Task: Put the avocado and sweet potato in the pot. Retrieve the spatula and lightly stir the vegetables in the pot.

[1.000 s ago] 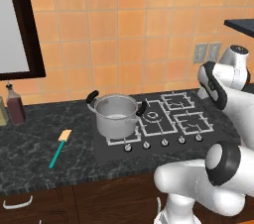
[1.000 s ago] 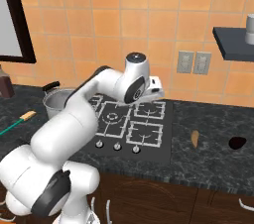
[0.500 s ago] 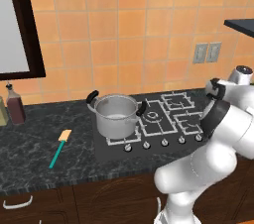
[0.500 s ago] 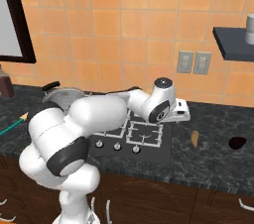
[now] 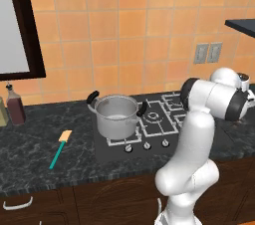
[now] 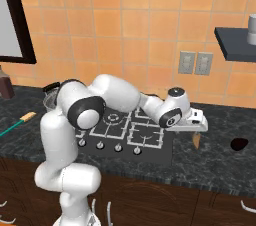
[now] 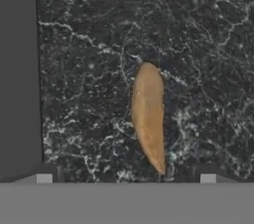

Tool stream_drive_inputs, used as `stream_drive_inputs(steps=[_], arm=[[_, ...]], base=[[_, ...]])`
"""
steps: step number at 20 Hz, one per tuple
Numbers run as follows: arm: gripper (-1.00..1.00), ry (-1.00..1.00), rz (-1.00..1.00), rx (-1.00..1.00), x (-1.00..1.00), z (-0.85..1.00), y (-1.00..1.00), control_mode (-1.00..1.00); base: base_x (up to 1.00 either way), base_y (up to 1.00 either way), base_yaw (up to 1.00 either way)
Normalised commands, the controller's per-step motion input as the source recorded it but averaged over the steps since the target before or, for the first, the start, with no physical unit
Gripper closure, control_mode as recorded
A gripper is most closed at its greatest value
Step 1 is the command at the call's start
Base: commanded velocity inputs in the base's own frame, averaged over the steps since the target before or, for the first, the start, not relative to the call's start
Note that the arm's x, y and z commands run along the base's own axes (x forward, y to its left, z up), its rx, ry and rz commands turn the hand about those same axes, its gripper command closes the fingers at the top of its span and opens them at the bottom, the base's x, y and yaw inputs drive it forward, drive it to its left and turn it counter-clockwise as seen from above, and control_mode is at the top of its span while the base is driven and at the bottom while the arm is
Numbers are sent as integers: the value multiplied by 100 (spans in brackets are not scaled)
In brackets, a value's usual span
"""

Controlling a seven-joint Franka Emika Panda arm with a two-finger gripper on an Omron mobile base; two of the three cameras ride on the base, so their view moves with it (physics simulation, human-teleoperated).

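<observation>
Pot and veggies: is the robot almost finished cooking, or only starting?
Only starting. Nothing looks done: the pot on the stove looks empty inside. In hand: the gripper, jaws open and holding nothing, hangs over the sweet potato lying on the counter. Left: grab it, carry it to the pot, add the avocado, then fetch the spatula from the counter and stir.

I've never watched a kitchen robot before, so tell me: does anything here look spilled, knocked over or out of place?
Nothing looks spilled or broken. The shiny steel pot stands upright on the stove, apparently empty. The teal-handled spatula lies flat on the dark counter, and the tan, tapered sweet potato lies loose on the counter below the open gripper.
</observation>
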Motion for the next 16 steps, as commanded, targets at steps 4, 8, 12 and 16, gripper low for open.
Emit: stream_drive_inputs(steps=[4,8,12,16], arm=[[-100,3,-2,7,0,-20,-47,-100],[-100,3,0,7,0,-47,-56,-100],[-100,0,0,4,0,-52,-20,-100],[-100,0,0,0,0,-34,9,-100]], base=[[0,0,0],[0,0,0],[0,0,0],[0,0,0]])
